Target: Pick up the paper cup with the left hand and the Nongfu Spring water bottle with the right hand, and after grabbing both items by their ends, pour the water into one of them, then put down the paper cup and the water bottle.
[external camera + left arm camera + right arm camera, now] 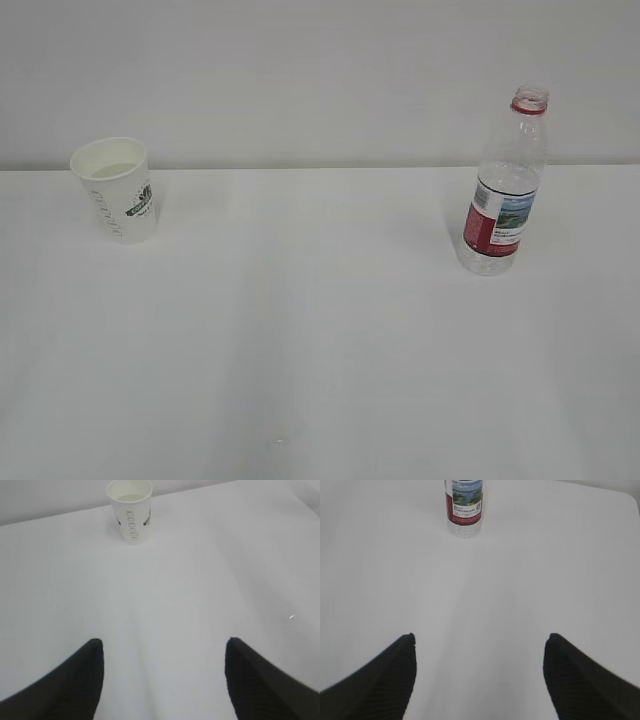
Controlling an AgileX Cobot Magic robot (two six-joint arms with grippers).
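The cup point(116, 190) and bottle point(507, 186) stood far apart, one per arm; both grippers point(162, 647) point(479, 642) gaped empty, well short.

Your left gripper point(162, 647) hangs with jaws spread wide, nothing between its black fingers point(75, 680). Your right gripper point(480, 645) matches it, wide apart and empty. Neither arm shows in the exterior view, so their pose is hard to judge.

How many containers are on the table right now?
2. The cup stands upright at far left; the bottle stands upright at far right, uncapped. Nothing else shows on the table in any view.
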